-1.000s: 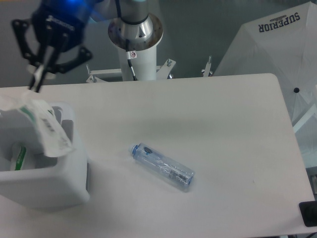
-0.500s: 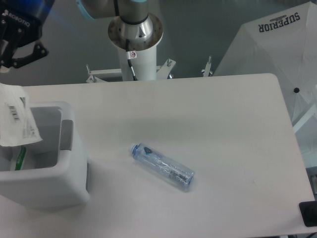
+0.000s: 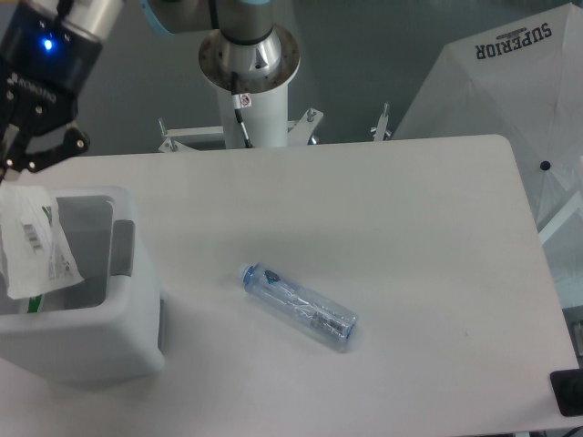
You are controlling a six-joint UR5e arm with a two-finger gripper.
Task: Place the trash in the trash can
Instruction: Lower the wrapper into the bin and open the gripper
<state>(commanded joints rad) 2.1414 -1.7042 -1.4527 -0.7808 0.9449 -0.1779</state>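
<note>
My gripper [image 3: 7,177] is at the far left edge of the view, above the trash can [image 3: 100,337], a white boxy bin at the table's front left. It is shut on the top of the translucent white wrapper [image 3: 35,241], whose barcode shows. The wrapper hangs down over the bin's opening, its lower edge at rim level. The fingertips are partly cut off by the frame edge. The clear blue-tinted bottle [image 3: 299,307] with a blue cap lies on its side on the table, right of the bin and apart from it.
A green-and-white item [image 3: 35,300] lies inside the bin. The arm's white base column [image 3: 248,82] stands behind the table. A white "SUPERIOR" umbrella [image 3: 510,82] is at the right. A black object [image 3: 569,393] sits at the bottom right corner.
My gripper has swung left and then come down, carrying the wrapper from the bin's right rim to hang over its opening. The bottle has not moved.
</note>
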